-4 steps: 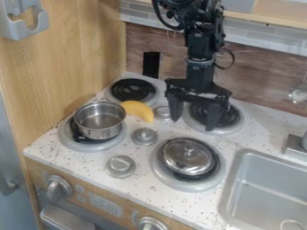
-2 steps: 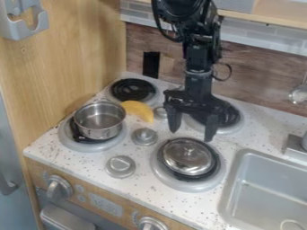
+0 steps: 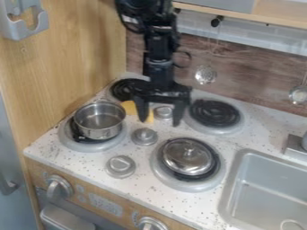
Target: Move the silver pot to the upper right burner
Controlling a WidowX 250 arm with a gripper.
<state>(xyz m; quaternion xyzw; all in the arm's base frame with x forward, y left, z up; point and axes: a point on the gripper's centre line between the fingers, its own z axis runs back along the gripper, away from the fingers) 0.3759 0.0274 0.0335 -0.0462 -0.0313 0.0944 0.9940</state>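
While the round, open silver metal pot (image 3: 100, 120) sits on a gray-rimmed burner (image 3: 90, 147) of the speckled white countertop (image 3: 135, 150), the black two-finger hand (image 3: 160, 122) hangs to its right, spread wide. Between the pot and the black-coiled upper right burner (image 3: 214, 112) to its right come a curved yellow piece (image 3: 129, 107), partly behind the hand, and a short, round gray knob (image 3: 163, 112). Right and forward of the pot, a domed silver lid (image 3: 187, 156) with a top handle covers part of another burner (image 3: 207, 185); farther right is the gray sink (image 3: 269, 179).
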